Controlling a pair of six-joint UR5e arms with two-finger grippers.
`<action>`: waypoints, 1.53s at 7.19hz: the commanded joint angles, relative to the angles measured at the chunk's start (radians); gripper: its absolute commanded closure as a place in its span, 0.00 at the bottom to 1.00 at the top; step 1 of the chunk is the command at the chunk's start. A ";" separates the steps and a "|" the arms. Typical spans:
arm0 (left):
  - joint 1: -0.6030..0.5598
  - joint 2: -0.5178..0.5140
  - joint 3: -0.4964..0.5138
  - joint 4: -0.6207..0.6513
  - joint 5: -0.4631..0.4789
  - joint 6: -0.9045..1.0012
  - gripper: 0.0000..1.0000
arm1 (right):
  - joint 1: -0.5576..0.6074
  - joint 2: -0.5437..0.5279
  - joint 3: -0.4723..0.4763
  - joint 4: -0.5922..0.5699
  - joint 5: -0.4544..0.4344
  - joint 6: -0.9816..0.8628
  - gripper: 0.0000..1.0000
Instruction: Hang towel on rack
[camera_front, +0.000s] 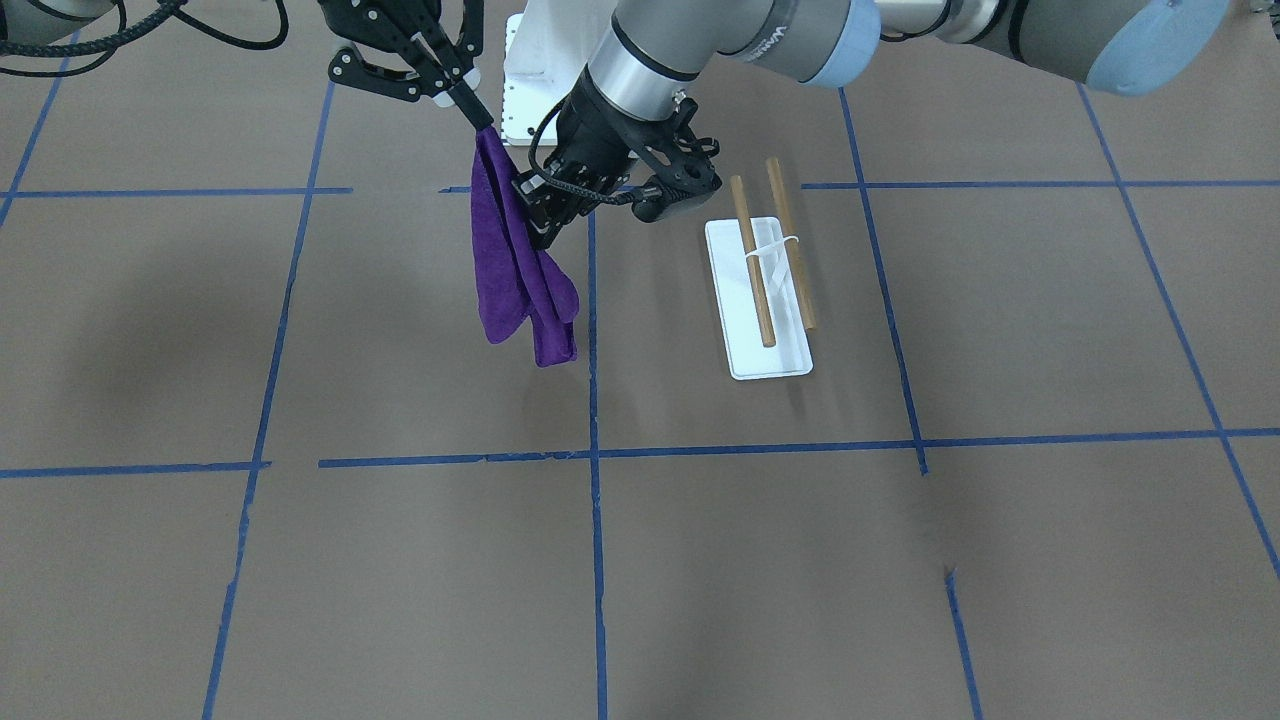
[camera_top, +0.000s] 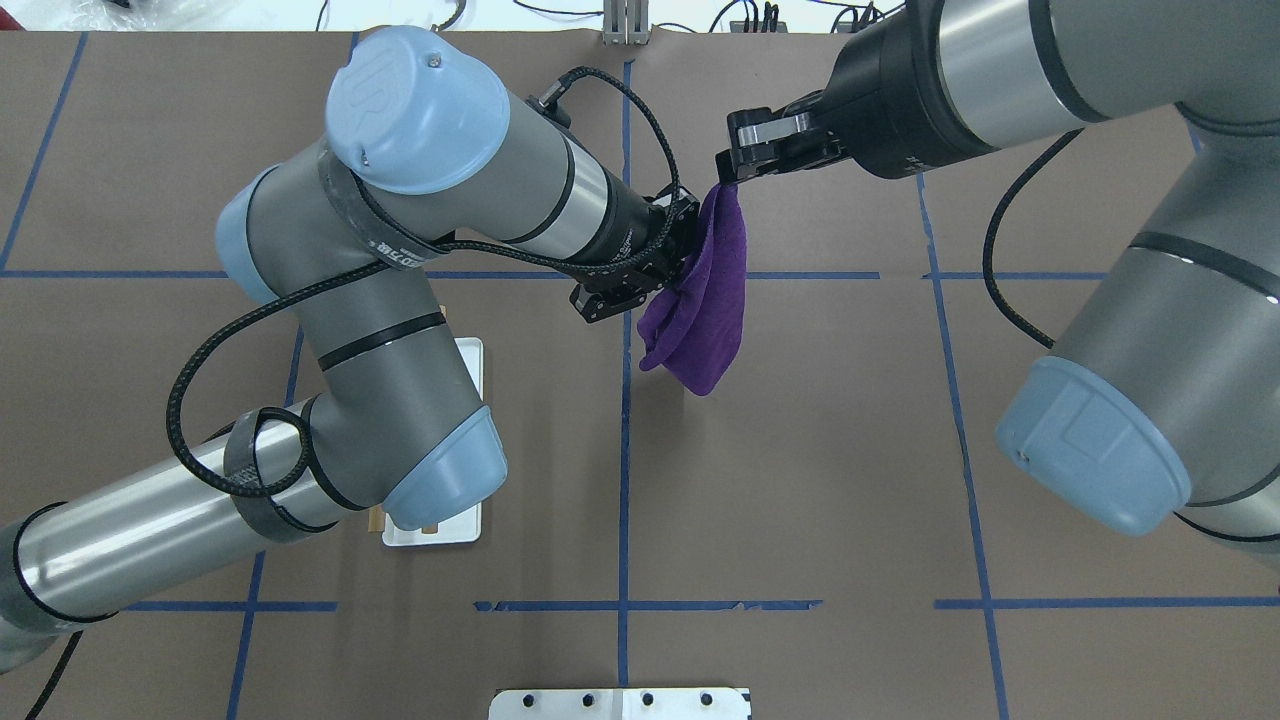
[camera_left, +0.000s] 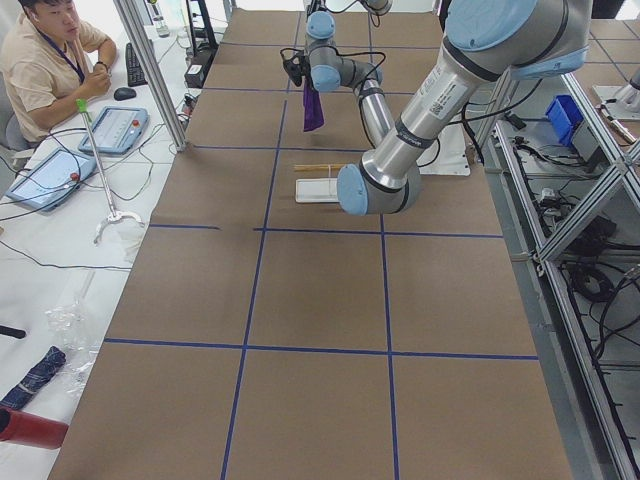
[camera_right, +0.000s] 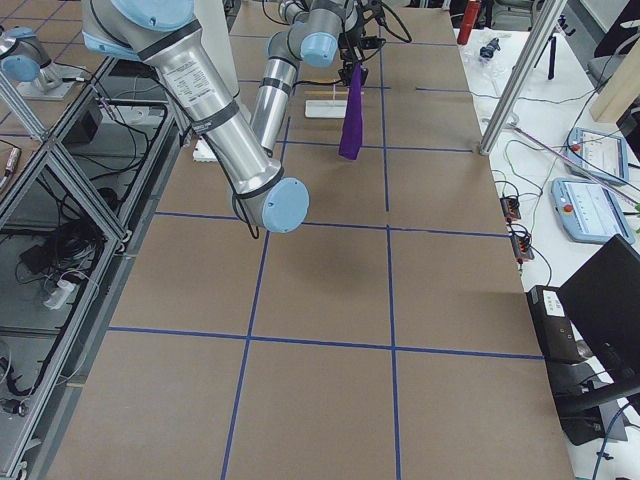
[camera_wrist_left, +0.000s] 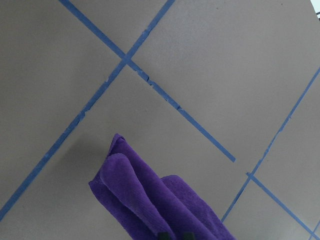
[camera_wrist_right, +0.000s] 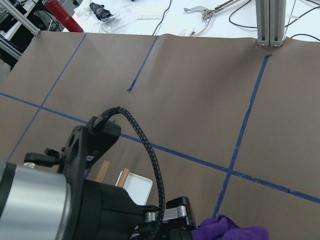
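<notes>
Pedestal: a white bolted pedestal (camera_top: 620, 703) sits at the robot-side edge of the table (camera_top: 800, 500), closest to the base.
Rack: the rack (camera_front: 775, 358) stands on the robot's left half of the table. Its long axis runs from the robot's side towards the operators' side. Two wooden rods (camera_front: 752, 262) lie along it, side by side, tied by a white band (camera_front: 772, 250).
Obstruction: in the overhead view the left arm (camera_top: 400, 330) covers nearly all of the rack. Only one edge and one end of its base show.
Left gripper: the left gripper (camera_front: 540, 232) presses against the towel's side edge about halfway down. In the wrist view its fingertips sit close together against the purple cloth, apparently pinching it.
Towel: the towel (camera_front: 510, 260) hangs in the air over the central blue tape line (camera_front: 594, 400), near the rack but apart from it, on the robot's right of it. Its long axis is roughly vertical, with the folded lower end free and clear of the table.
Right gripper: the right gripper (camera_front: 482, 120) has its fingers clamped on the towel's top corner and carries it.
Far edge: a metal post (camera_top: 627, 20) stands past the table's far edge.
</notes>
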 joint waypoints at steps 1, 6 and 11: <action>0.000 0.011 -0.017 0.000 0.000 0.007 1.00 | -0.008 -0.004 -0.005 0.000 0.009 -0.001 0.97; -0.084 0.236 -0.205 0.010 -0.003 0.182 1.00 | 0.006 -0.145 -0.010 -0.013 0.032 -0.032 0.00; -0.126 0.591 -0.252 0.000 -0.003 0.863 1.00 | 0.190 -0.349 -0.051 -0.278 0.055 -0.640 0.00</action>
